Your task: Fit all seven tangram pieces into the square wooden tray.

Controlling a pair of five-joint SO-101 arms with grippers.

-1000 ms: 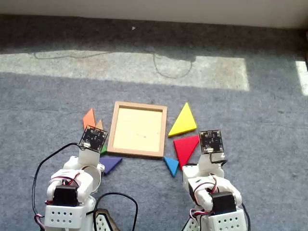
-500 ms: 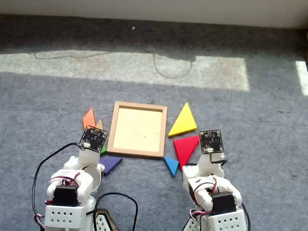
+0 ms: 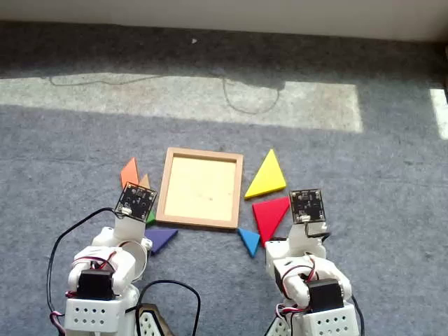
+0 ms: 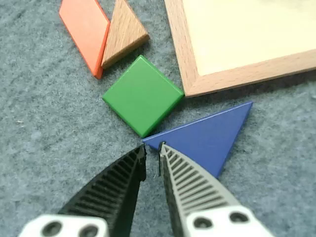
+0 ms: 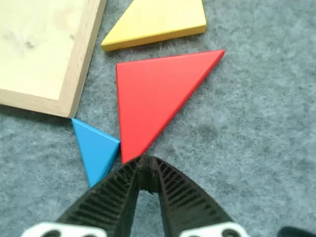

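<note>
The grey carpet [image 3: 364,210] served as the work surface. On it everything lay flat and within reach of the two arms.

The tray [image 3: 196,222] sat between the arms and a little ahead of them, likely so that either could feed it. It was empty, so the task had not begun.

The left arm [image 3: 105,273] and right arm [image 3: 308,273] were reached forward to the pieces by the tray's near edge. The left gripper [image 4: 152,148] hung low over the carpet with its fingers a narrow slit apart and nothing between them. Its tips were at the sharp corner of the purple triangle [image 4: 205,137]. The right gripper [image 5: 146,162] had its fingers together, also on nothing, just short of the red triangle's [image 5: 153,98] point.

The pieces were split by side, apparently so each arm could take its own share.

- **Right of the tray:** the yellow triangle [image 3: 267,180] lay just beside the rim. The red one was nearer the arm.
- **Left of the tray:** the purple triangle sat near the tray's near corner. The green square [image 4: 142,95] met that corner and the purple tip. The orange parallelogram [image 4: 85,30] lay edge to edge with the wood triangle [image 4: 122,35].
- **Smallest piece:** the blue triangle [image 5: 96,148] sat just beside the red one, below the tray's near right corner.
</note>
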